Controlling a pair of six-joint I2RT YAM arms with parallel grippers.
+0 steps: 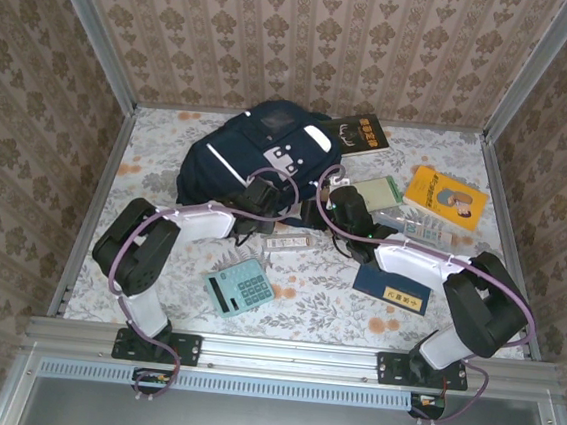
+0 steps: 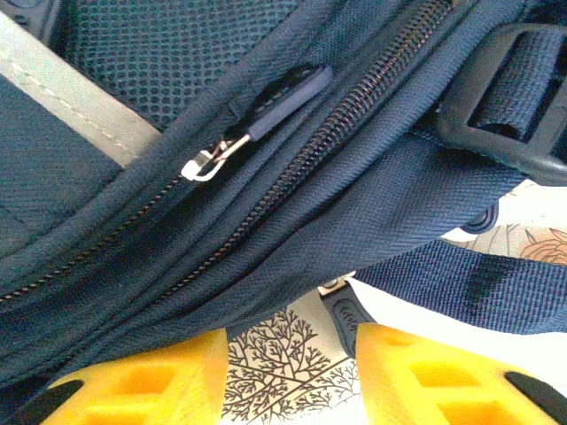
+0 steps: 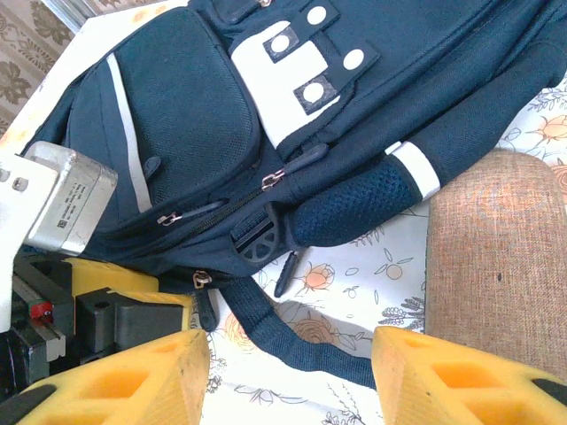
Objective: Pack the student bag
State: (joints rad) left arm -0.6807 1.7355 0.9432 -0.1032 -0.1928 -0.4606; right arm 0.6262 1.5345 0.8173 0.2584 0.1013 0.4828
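navy student bag (image 1: 254, 154): you've got it at table (image 1: 326, 297) far edge, left of ctr
left gripper (image 2: 292, 376): jaws apart, empty, just by zip (image 2: 354, 115)
right gripper (image 3: 291, 376): jaws apart, empty, near strap (image 3: 266, 323)

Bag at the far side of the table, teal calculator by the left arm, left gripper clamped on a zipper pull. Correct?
Not the grip. The left wrist view shows the left gripper open, holding nothing; the zipper pull lies free on the student bag beyond it. The rest stands.
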